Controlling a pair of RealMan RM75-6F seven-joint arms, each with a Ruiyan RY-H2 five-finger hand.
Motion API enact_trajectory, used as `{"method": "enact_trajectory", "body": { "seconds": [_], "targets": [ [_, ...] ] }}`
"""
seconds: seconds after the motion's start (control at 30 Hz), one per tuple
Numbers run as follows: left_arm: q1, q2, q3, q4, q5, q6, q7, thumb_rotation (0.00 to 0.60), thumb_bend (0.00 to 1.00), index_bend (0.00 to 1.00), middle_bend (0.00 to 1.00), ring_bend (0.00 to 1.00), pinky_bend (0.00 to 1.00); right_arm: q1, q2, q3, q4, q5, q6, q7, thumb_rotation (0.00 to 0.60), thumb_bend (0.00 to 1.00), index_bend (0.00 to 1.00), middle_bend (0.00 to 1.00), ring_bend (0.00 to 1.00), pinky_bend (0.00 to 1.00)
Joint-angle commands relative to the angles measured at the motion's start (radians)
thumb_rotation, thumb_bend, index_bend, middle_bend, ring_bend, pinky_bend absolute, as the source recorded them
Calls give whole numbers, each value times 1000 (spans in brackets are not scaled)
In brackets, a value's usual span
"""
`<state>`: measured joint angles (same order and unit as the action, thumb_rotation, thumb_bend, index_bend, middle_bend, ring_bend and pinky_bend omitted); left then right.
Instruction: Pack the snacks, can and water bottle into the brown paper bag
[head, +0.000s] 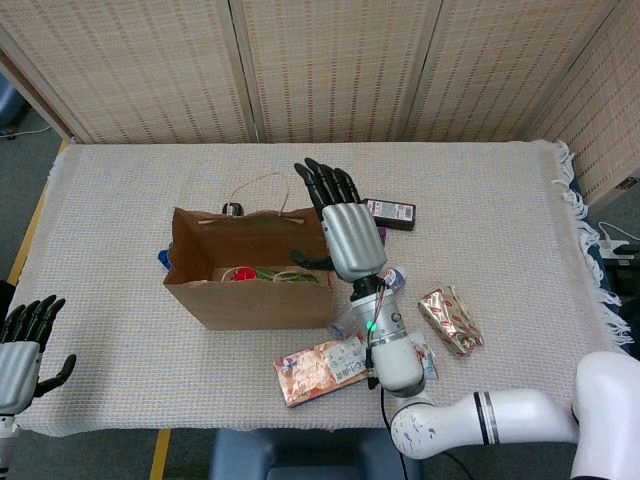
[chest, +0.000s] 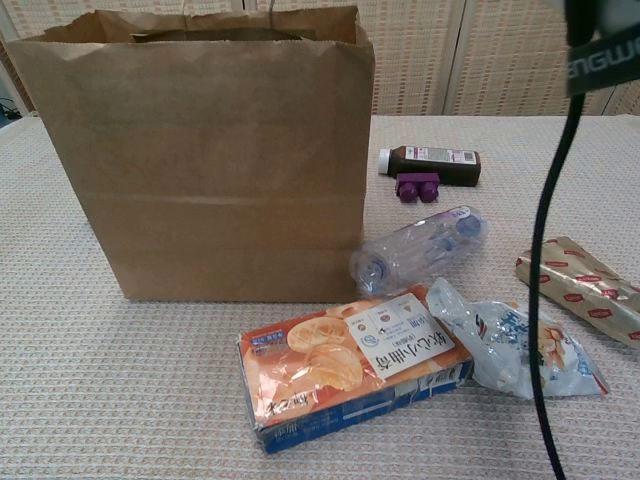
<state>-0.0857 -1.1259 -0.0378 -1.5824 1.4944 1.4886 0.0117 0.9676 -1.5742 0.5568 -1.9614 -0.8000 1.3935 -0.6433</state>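
- The right robot hand hovers above the right end of the brown paper bag, palm down, fingers straight and spread, holding nothing.
- The left robot hand sits at the desk's near-left edge, fingers apart, empty.
- The can lies inside the bag.
- The water bottle, biscuit box and snack packets lie on the desk beside the bag.

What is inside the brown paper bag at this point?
In the head view, the brown paper bag holds a green can with a red top, lying near the bottom. The bag's walls hide the rest of its floor. The chest view shows only the bag's outside.
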Motion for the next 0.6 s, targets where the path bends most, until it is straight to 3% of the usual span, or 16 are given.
{"method": "enact_trajectory", "body": {
  "seconds": [0.03,0.17,0.23,0.33,0.43,0.6],
  "targets": [
    [0,0,0,0,0,1,0,600,358,33,0,0,0,-53,82,-19,-67,1,15,-22,600,31,0,0,0,32],
    [2,-1,1,0,0,3,2,600,358,34,0,0,0,-147,219,-58,-141,8,17,-13,600,32,0,0,0,32],
    [2,-3,0,-3,0,4,16,600,358,34,0,0,0,-286,368,-167,-193,59,47,-41,600,32,0,0,0,32],
    [1,-4,-1,-8,-2,3,28,600,358,33,0,0,0,-379,490,-262,-208,76,1,-10,600,32,0,0,0,32],
    [-2,-5,-3,-11,-4,0,38,600,359,34,0,0,0,-436,530,-334,-163,94,-64,53,600,32,0,0,0,32],
    [-9,-7,-7,-15,-6,-8,54,600,360,34,0,0,0,-484,499,-432,-69,89,-160,115,600,31,0,0,0,30]
  ]
}}
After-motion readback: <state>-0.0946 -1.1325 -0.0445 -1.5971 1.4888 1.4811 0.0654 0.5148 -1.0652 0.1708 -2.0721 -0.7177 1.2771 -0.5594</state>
